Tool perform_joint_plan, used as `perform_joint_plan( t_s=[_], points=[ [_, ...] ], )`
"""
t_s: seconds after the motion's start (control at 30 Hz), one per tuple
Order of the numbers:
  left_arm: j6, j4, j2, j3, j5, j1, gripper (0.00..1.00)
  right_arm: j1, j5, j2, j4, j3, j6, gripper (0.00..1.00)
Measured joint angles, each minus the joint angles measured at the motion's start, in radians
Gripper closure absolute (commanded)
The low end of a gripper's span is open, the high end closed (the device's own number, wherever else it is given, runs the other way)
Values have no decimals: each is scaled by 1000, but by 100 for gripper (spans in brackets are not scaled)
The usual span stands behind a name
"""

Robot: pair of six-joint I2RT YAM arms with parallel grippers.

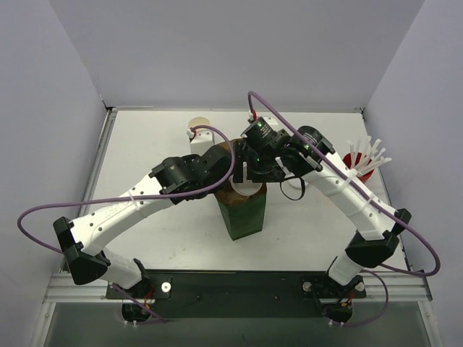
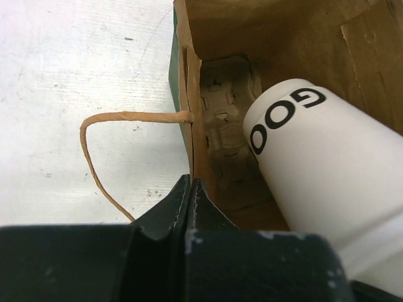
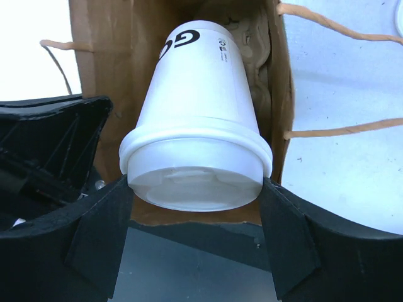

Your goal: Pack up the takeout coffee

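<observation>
The takeout coffee, a white paper cup (image 3: 195,88) with a white plastic lid (image 3: 195,170), is held by the lid in my right gripper (image 3: 196,189). The cup's lower part is down inside the open mouth of the green paper bag (image 1: 246,213), tilted, and the lid is level with the bag's rim. It also shows in the left wrist view (image 2: 327,176) and the top view (image 1: 246,188). My left gripper (image 2: 191,189) is shut on the bag's brown side wall (image 2: 189,126), at the rim. A cardboard cup carrier (image 2: 227,126) lies at the bottom of the bag.
A red cup of white straws (image 1: 359,163) stands at the right. A round beige-topped object (image 1: 199,124) sits at the back. The bag's twine handles (image 2: 101,126) hang outward over the white table (image 1: 145,144). Both arms crowd over the bag.
</observation>
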Motion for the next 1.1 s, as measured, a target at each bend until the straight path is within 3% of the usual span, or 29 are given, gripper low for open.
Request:
perform_joint_plan(
  t_s=[0.37, 0.73, 0.9, 1.1],
  points=[
    [34, -30, 27, 29, -36, 23, 100, -1, 34, -55, -9, 67, 15, 53],
    [50, -50, 31, 29, -47, 109, 100, -27, 71, -262, -8, 72, 44, 53],
    [57, -54, 22, 29, -47, 155, 100, -58, 72, -381, -11, -25, 67, 53],
    [81, -69, -18, 50, -47, 183, 100, -100, 11, -497, -57, -277, 89, 52]
  ],
)
